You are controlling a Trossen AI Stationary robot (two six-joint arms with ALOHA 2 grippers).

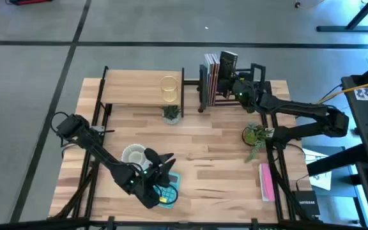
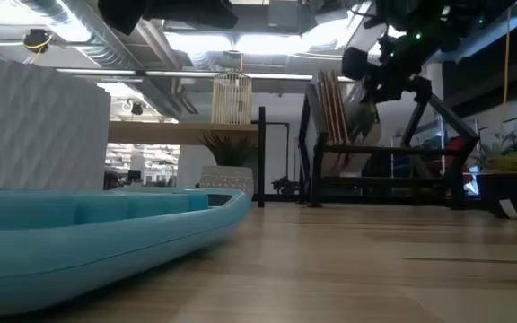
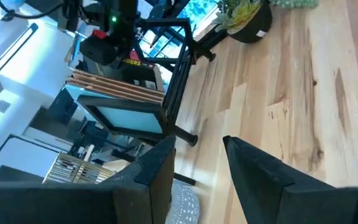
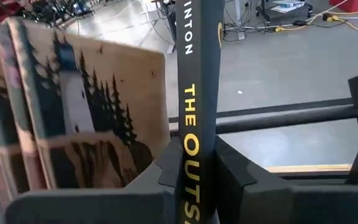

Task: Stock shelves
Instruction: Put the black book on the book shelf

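Note:
A black metal rack (image 1: 235, 89) at the far right holds a row of upright books (image 1: 211, 76), their lighthouse covers (image 4: 86, 118) showing in the right wrist view. My right gripper (image 4: 197, 180) is shut on a black book (image 1: 227, 64) at the right end of that row. To the rack's left a light-wood shelf (image 1: 139, 86) carries a wire basket (image 1: 168, 89). Near the front edge my left gripper (image 3: 197, 168) hangs open over a teal tray (image 1: 169, 190), with nothing between its fingers. My right gripper pinches the black book between its two fingers, one on each cover beside the yellow-lettered spine (image 4: 194, 149). The fingers come roughly level from the table's near right, across the spine. The book stands upright beside the lighthouse books; its bottom edge is hidden.
A small plant (image 1: 171, 114) stands in front of the wood shelf. A white ribbed pot (image 1: 133, 154) sits beside the teal tray. A potted plant (image 1: 255, 135) and a pink book (image 1: 266, 182) lie along the right side. Bare wood (image 1: 216, 160) stretches across the middle.

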